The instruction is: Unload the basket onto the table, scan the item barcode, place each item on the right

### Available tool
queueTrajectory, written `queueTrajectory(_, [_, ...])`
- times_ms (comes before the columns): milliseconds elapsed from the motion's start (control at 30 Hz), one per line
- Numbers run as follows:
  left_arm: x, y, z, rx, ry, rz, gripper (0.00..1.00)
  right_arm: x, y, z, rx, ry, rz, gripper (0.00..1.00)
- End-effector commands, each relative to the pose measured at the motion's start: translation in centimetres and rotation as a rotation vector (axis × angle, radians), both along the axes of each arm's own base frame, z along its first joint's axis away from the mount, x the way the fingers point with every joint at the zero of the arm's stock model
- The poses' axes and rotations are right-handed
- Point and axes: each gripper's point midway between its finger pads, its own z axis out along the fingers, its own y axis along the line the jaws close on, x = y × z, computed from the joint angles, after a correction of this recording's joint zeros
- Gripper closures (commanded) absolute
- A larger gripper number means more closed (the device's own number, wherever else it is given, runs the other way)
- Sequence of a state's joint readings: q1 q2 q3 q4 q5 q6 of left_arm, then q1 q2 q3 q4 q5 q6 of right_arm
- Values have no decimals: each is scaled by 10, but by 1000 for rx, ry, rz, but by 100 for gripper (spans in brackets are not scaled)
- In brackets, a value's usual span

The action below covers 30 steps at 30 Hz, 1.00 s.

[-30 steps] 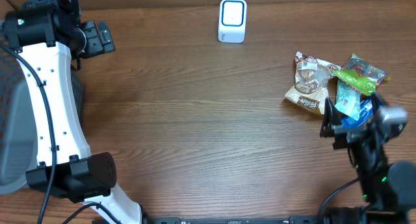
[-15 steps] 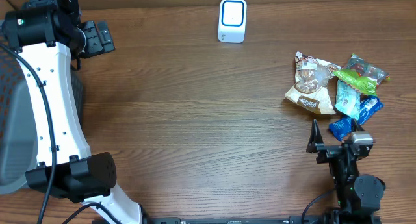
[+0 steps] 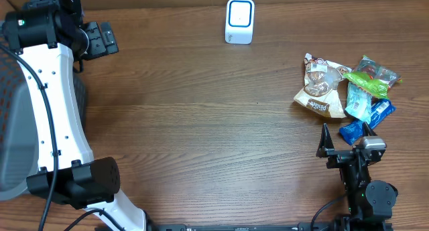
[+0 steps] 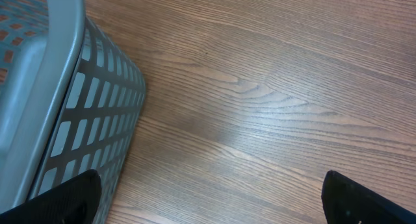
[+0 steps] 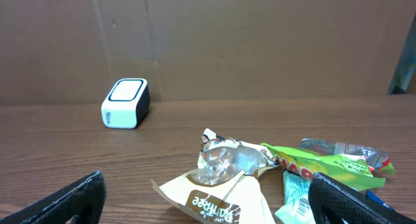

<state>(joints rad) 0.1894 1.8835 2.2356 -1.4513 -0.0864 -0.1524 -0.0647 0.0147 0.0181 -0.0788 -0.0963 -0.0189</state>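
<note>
Wood-grain table point(image 3: 201, 124) carries everything. The scanner point(image 3: 239, 20) stands at the far edge, and the packets sit in a pile point(image 3: 345, 90) on the right side, well apart from it. The right gripper point(image 3: 344, 142) hovers just short of the pile with its jaws spread wide and nothing between them. The blue packet point(image 3: 352, 130) lies nearest its fingers. The left gripper point(image 3: 106, 38) is also wide and empty, over by the basket point(image 4: 78, 100), well apart from pile and scanner.

The main risk is the pile itself. The cream packet point(image 5: 221, 188), the green packet point(image 5: 325, 162) and the blue one overlap and touch. Wide jaws closing there may pinch two wrappers at once, or drag a neighbour along and scatter the rest. The wrappers look thin and crinkly. A grip on a loose edge may slip, or let the packet hang and fold so that its barcode is creased or turned away from the scanner. No barcode shows on most of the packets, so which face to present cannot always be told, and a blind pick may show the wrong side. The carry across the table is long, which gives a weak grip time to fail, and a low pass could knock the scanner over.
</note>
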Motion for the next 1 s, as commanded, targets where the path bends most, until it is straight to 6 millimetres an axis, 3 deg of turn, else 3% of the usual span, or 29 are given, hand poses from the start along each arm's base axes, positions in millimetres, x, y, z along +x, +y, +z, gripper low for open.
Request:
queueTrajectory(0, [3, -3, -2, 5, 7, -25, 0, 0, -2, -1, 1, -8, -9, 0])
queueTrajectory(800, [3, -5, -1, 11, 6, -31, 1, 0, -2, -1, 1, -8, -9, 0])
queueTrajectory(967, [-12, 9, 6, 102, 19, 15, 0, 0, -2, -1, 1, -8, -9, 0])
